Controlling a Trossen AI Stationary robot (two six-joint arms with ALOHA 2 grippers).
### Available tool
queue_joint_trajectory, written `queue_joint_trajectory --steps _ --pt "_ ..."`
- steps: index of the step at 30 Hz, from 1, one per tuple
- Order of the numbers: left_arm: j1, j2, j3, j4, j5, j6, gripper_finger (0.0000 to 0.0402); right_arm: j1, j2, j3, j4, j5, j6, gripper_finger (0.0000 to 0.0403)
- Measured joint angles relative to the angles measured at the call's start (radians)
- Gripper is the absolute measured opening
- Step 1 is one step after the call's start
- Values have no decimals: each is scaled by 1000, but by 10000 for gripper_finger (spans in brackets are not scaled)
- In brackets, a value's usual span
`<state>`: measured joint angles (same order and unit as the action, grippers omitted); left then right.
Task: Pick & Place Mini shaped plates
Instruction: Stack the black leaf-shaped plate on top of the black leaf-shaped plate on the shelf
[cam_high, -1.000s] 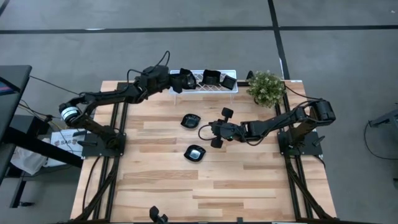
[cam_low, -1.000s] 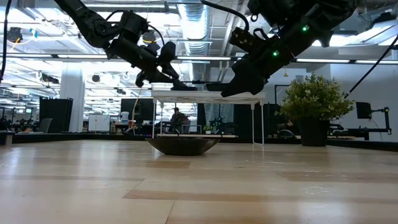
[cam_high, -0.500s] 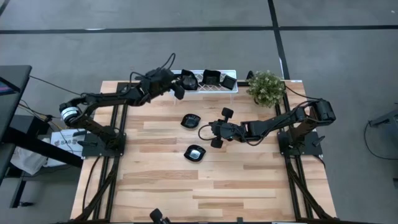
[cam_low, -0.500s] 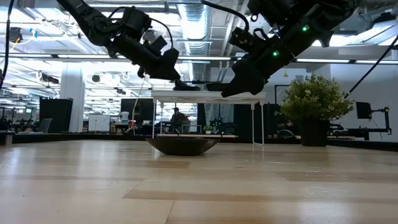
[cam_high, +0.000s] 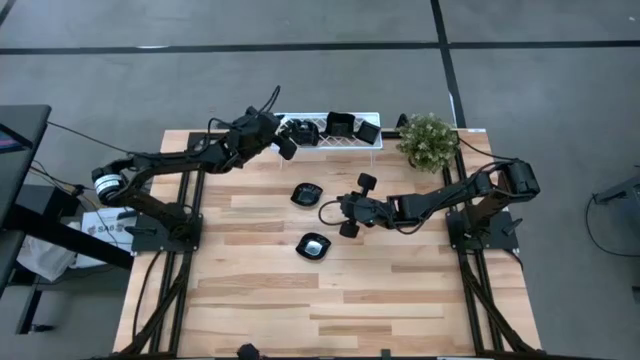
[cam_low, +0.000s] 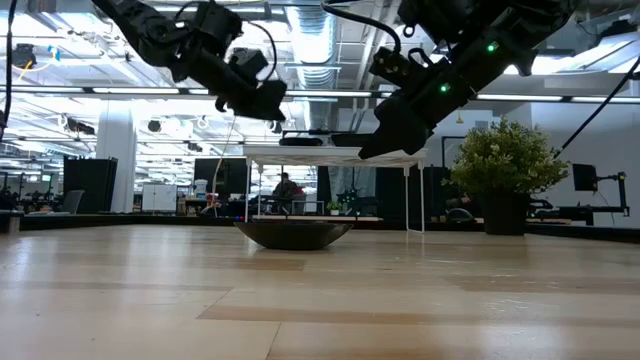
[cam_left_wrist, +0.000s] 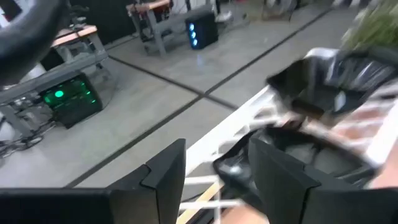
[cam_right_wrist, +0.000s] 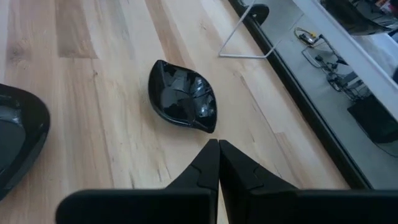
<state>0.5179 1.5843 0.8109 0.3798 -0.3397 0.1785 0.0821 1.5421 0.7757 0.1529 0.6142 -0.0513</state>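
Note:
Three mini shaped plates, small glossy black dishes, lie on the white lattice rack at the table's far edge; the leftmost is just beyond my left gripper. That gripper hovers open off the rack's left end, holding nothing. Two more plates rest on the wood: a leaf-shaped one and a squarish one. My right gripper hangs shut above the table, just right of the leaf-shaped plate, touching nothing.
A potted plant stands at the far right corner beside the rack. The rack stands on thin legs above the table. Bare wood stretches across the near half of the table.
My left gripper has let go of the plate it held at the rack's left end and drawn back a little toward the table's left and near side, rolling about its own axis. The plate stays lying on the rack. My right arm has kept still.

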Motion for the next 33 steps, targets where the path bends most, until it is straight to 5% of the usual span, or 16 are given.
queue_joint_trajectory --steps 10,14,20,26,33 --pt "-230 -246 -216 -1 145 -61 171 48 1 -15 -22 8 -36 0" --pt "-322 -337 -328 4 286 -112 172 55 1 -15 -12 -192 -75 0" --pt "-446 -381 -464 129 312 -218 170 54 1 -16 45 -500 4 6" --pt "-520 -352 -564 294 248 -266 170 53 9 -16 78 -502 69 52" --pt "-522 -321 -571 309 79 -248 168 27 71 -16 115 -337 6 98"
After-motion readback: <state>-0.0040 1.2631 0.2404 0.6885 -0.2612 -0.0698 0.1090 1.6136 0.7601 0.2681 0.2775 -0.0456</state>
